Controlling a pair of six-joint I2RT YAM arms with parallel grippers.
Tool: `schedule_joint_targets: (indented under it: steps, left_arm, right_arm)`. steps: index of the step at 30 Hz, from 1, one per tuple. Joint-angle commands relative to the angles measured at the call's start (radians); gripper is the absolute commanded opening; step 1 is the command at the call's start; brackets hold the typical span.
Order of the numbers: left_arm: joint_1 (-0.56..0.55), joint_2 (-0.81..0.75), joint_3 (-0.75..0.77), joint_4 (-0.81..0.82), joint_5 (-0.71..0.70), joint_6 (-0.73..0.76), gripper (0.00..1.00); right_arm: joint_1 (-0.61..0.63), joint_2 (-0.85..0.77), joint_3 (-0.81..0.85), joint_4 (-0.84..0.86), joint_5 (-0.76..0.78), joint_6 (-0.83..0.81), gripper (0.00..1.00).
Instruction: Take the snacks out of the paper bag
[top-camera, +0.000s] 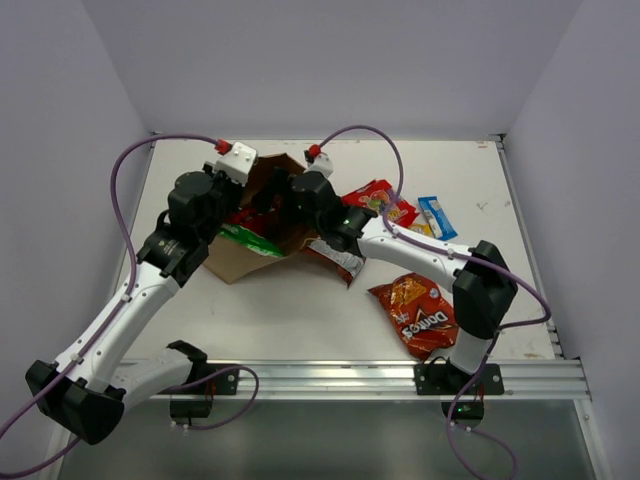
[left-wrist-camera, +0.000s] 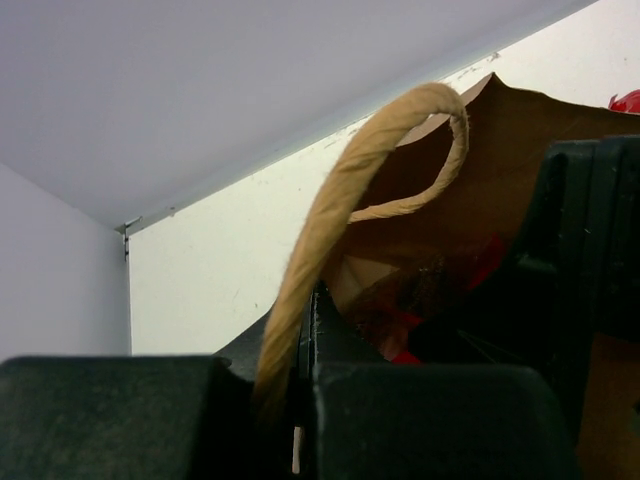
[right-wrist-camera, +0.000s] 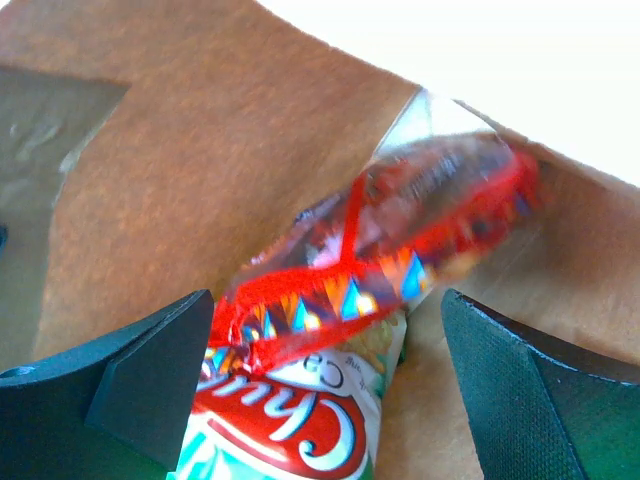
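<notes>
The brown paper bag (top-camera: 240, 262) lies on its side at mid-left, with its mouth held up. My left gripper (top-camera: 236, 188) is shut on its twisted loop handle (left-wrist-camera: 345, 190), with the jaws (left-wrist-camera: 310, 320) pinching the cord. My right gripper (top-camera: 276, 200) is inside the bag's mouth. Its jaws (right-wrist-camera: 330, 370) stand open on either side of a red shiny packet (right-wrist-camera: 410, 220), which lies on the green chip bag (right-wrist-camera: 300, 430). The green bag also shows in the top view (top-camera: 250, 238). The Doritos bag (top-camera: 420, 315), red-silver bag (top-camera: 335, 258), small red candy bag (top-camera: 378, 197) and blue bar (top-camera: 437, 215) lie on the table.
The white table (top-camera: 480, 170) is walled at the back and on both sides. A metal rail (top-camera: 350, 375) runs along the near edge. Purple cables (top-camera: 120, 190) loop above both arms. The right arm (top-camera: 420, 250) reaches across the loose snacks.
</notes>
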Motion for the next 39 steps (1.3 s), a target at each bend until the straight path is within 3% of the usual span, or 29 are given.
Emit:
schedule_joint_targets:
  steps: [1,8,11,14,17,18,21,22,24,30,39]
  left_arm:
    - [-0.015,0.000,0.029,0.080,-0.003,-0.029,0.00]
    - [-0.021,-0.011,0.026,0.071,-0.011,-0.026,0.00]
    - [-0.019,-0.012,0.023,0.068,-0.015,-0.026,0.00]
    - [-0.021,-0.011,0.020,0.070,-0.017,-0.026,0.00]
    - [-0.021,-0.009,0.020,0.070,-0.015,-0.029,0.00]
    - [-0.021,-0.008,0.020,0.070,-0.015,-0.029,0.00]
    - [-0.021,-0.008,0.015,0.068,-0.029,-0.028,0.00]
    - [-0.021,-0.008,0.013,0.068,-0.041,-0.026,0.00]
    - [-0.021,-0.008,0.004,0.068,-0.058,-0.026,0.00]
    - [-0.021,-0.003,-0.017,0.065,-0.119,-0.023,0.00]
    - [-0.019,0.015,-0.017,0.057,-0.230,-0.034,0.00]
  right_arm:
    - [-0.003,0.013,0.095,-0.048,0.085,0.073,0.99]
    - [-0.003,0.120,0.195,-0.132,0.071,0.110,0.96]
    - [-0.003,0.148,0.189,-0.137,0.039,0.126,0.85]
    - [-0.003,0.163,0.193,-0.157,0.013,0.132,0.81]
    - [-0.003,0.160,0.184,-0.142,0.005,0.124,0.62]
    - [-0.003,0.159,0.182,-0.137,0.005,0.123,0.45]
    - [-0.005,0.137,0.175,-0.099,0.000,0.092,0.22]
    - [-0.005,0.130,0.172,-0.082,-0.013,0.063,0.08]
    - [-0.006,0.105,0.170,-0.014,-0.079,0.025,0.00]
    - [-0.006,0.013,0.187,0.144,-0.248,-0.153,0.00]
    - [-0.006,-0.157,0.178,0.265,-0.276,-0.339,0.00]
